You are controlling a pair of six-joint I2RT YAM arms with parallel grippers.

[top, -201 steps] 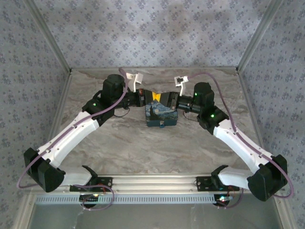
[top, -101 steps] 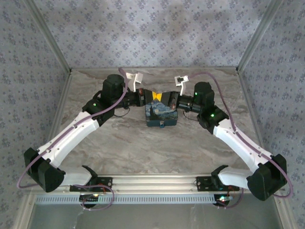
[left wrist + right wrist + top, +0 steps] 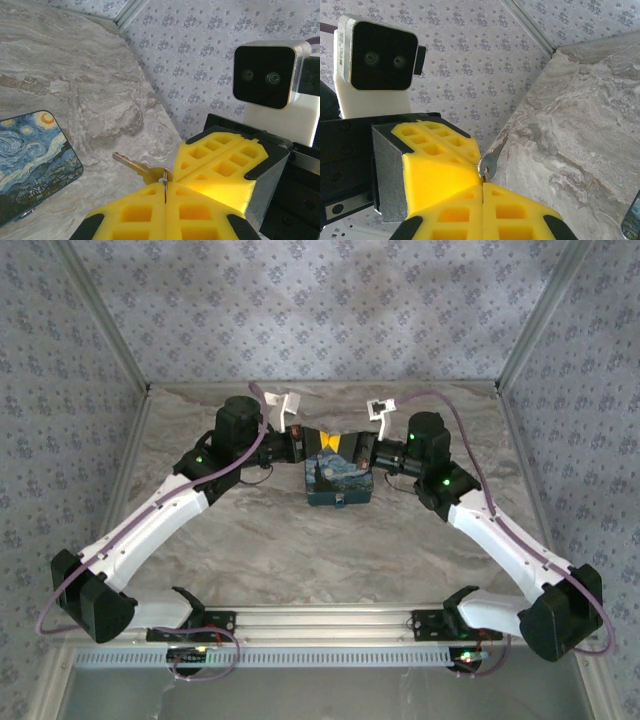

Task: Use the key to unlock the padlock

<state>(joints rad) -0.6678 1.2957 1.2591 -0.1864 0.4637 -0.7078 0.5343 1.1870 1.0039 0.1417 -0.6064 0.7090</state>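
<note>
Key (image 3: 131,165), flat brassy metal, juts from where both tips meet; left gripper (image 3: 164,186) and right gripper (image 3: 482,185), ribbed yellow fingers pressed together, pinch its head.

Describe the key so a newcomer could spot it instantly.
Above the marble table, just beyond the Starry Night case, the left tool and right tool meet tip to tip. The key juts out from that meeting point: a slim metal blade on a thin wire ring, unlike the blocky yellow tools around it.

left pincer (image 3: 165,189) closed | right pincer (image 3: 482,190) closed | tips meeting
</note>
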